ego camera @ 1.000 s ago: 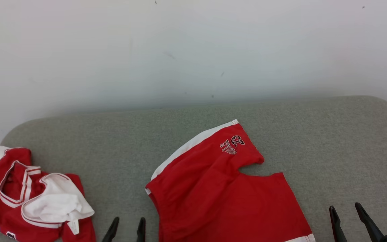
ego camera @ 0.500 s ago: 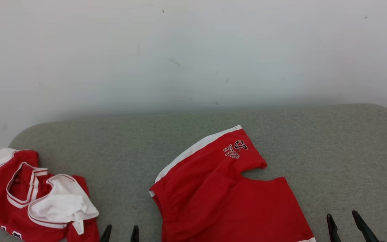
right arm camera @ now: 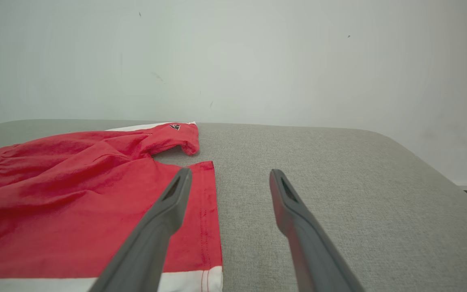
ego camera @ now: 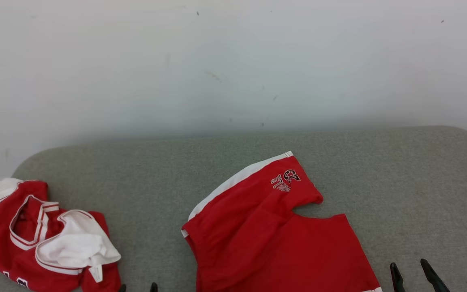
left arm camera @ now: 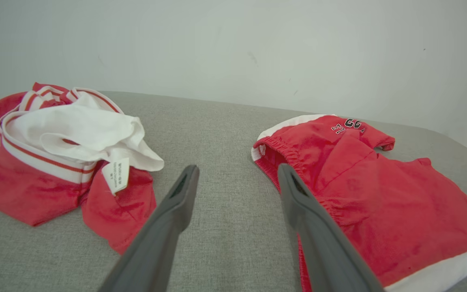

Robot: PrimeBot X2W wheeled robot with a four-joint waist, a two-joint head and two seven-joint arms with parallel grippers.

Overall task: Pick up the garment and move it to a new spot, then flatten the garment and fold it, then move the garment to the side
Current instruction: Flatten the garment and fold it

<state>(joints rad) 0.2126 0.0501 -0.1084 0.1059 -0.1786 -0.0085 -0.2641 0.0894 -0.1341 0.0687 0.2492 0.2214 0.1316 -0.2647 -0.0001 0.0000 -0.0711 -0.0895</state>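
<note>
A desk (ego camera: 399, 182) covered in grey fabric, with rounded far corners, stands against a plain white wall (ego camera: 233, 61).

A pair of red shorts (ego camera: 282, 243) lies near the middle of the desk, spread mostly flat. The nearer parts run off the bottom edge of the head view. One leg reaches away toward the wall and bears a white side stripe (ego camera: 237, 180) and a small black-and-white emblem (ego camera: 285, 180), too small to read. The gathered elastic waistband (left arm camera: 294, 156) faces the robot's left. The cloth shows some soft creases.

A crumpled red and white jersey (ego camera: 35, 235) sits at the left end of the desk, well apart from the shorts. Its white lining is turned outward, and a small white care label (left arm camera: 116, 175) hangs from it.

The left tool (ego camera: 138, 288) shows as two dark fingertips at the bottom edge of the head view, over the bare grey strip between the jersey and the shorts. In the left wrist view, its fingers stand wide apart and hold nothing. The waistband edge of the shorts lies just beside the right-hand finger (left arm camera: 298, 202) in that view.

The right tool (ego camera: 409, 267) sits low at the lower right of the head view, just beside the hem of the nearer shorts leg. In the right wrist view, its fingers also stand wide apart and hold nothing. One finger (right arm camera: 164, 215) lies over the red cloth in that view, and the other lies over bare grey fabric.
</note>
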